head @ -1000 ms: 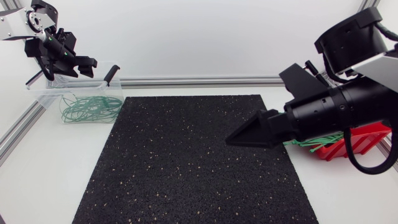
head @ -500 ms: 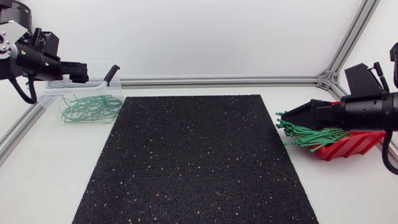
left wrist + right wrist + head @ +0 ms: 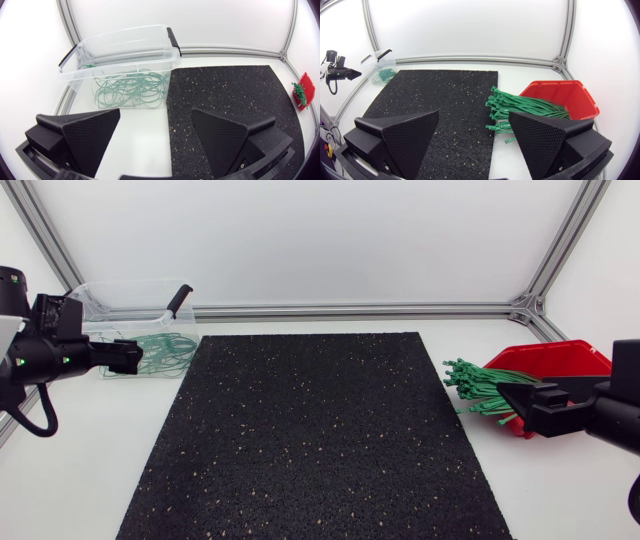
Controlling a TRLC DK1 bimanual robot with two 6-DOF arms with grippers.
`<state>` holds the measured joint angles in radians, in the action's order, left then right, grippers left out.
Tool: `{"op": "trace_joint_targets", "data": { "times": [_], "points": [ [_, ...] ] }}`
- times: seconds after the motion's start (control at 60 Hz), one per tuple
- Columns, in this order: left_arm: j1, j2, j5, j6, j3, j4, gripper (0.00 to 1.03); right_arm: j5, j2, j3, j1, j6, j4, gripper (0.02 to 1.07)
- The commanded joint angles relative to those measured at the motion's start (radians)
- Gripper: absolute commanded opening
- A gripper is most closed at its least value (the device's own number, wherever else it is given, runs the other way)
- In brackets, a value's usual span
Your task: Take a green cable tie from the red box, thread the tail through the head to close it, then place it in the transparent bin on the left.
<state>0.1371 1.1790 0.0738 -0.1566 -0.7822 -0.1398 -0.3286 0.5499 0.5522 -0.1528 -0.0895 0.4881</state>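
Spread wide and empty on both sides, left gripper (image 3: pixel 155 125) facing the transparent bin (image 3: pixel 120 45), right gripper (image 3: pixel 474 125) back from the red box (image 3: pixel 570 90). Best to pinch a single green cable tie (image 3: pixel 530 106) at the fanned heads, not the bundle. Spilling over the box's lip, a sheaf of ties (image 3: pixel 478 386); in the bin, closed green loops (image 3: pixel 131 90).

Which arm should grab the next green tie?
Right. The right claw is open beside the ties spilling from the red box. The left claw is far across the mat, by the bin.
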Motion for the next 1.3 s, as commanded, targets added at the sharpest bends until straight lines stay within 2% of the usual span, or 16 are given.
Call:
{"op": "trace_joint_targets", "data": {
  "times": [0.0, 0.183, 0.4, 0.583, 0.967, 1.283],
  "points": [
    [0.01, -0.111, 0.011, 0.023, 0.129, 0.094, 0.99, 0.037, -0.081, -0.064, -0.004, 0.013, -0.037, 1.03],
    [0.015, -0.309, 0.011, 0.091, 0.311, 0.227, 0.99, 0.091, -0.168, -0.155, 0.026, 0.027, -0.121, 1.03],
    [-0.004, -0.559, 0.007, 0.134, 0.478, 0.309, 0.99, 0.157, -0.274, -0.265, 0.061, 0.044, -0.223, 1.03],
    [-0.008, -0.679, -0.011, 0.149, 0.571, 0.356, 0.99, 0.212, -0.362, -0.357, 0.09, 0.059, -0.308, 1.03],
    [-0.057, -0.871, -0.036, 0.152, 0.653, 0.276, 0.99, 0.326, -0.546, -0.548, 0.152, 0.089, -0.485, 1.03],
    [-0.098, -1.03, -0.055, 0.154, 0.72, 0.206, 0.99, 0.329, -0.55, -0.552, 0.153, 0.089, -0.488, 1.03]
  ]
}}
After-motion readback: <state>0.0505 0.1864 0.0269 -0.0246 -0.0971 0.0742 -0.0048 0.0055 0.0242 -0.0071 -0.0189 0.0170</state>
